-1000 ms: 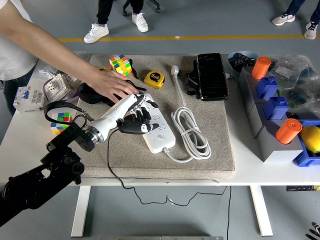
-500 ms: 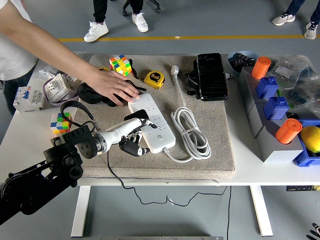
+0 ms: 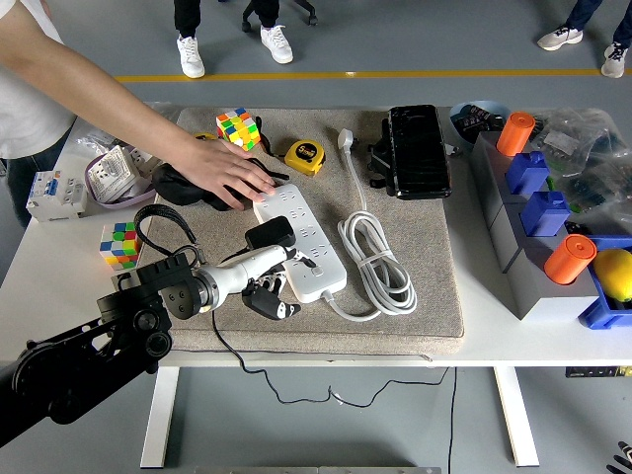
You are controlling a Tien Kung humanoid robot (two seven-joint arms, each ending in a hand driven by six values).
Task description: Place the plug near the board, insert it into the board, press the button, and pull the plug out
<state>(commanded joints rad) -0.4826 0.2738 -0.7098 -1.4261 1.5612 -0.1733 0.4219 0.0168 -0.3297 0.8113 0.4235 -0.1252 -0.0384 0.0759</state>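
A white power strip (image 3: 304, 247) lies slanted on the grey mat (image 3: 434, 296). A person's hand (image 3: 222, 173) presses flat on its far end. My left hand (image 3: 265, 276) is at the strip's near left edge. Its white fingers (image 3: 259, 263) point toward the strip and its dark fingers curl underneath. The black plug (image 3: 269, 234) sits in the strip beyond these fingers, at the strip's left edge, and its thin black cable (image 3: 219, 334) runs down over the table's front. Only my right hand's fingertips (image 3: 622, 457) show, in the lower right corner.
A coiled white cord (image 3: 380, 259) lies right of the strip, with its white plug (image 3: 345, 138) at the back. A black case (image 3: 417, 150), a yellow tape measure (image 3: 304, 155) and a Rubik's cube (image 3: 237, 128) stand behind. Grey and blue boxes with orange cylinders (image 3: 570, 259) line the right.
My left hand has drawn back off the top of the strip toward the near left, and the black plug now shows above its fingers. The person's hand has stayed put.
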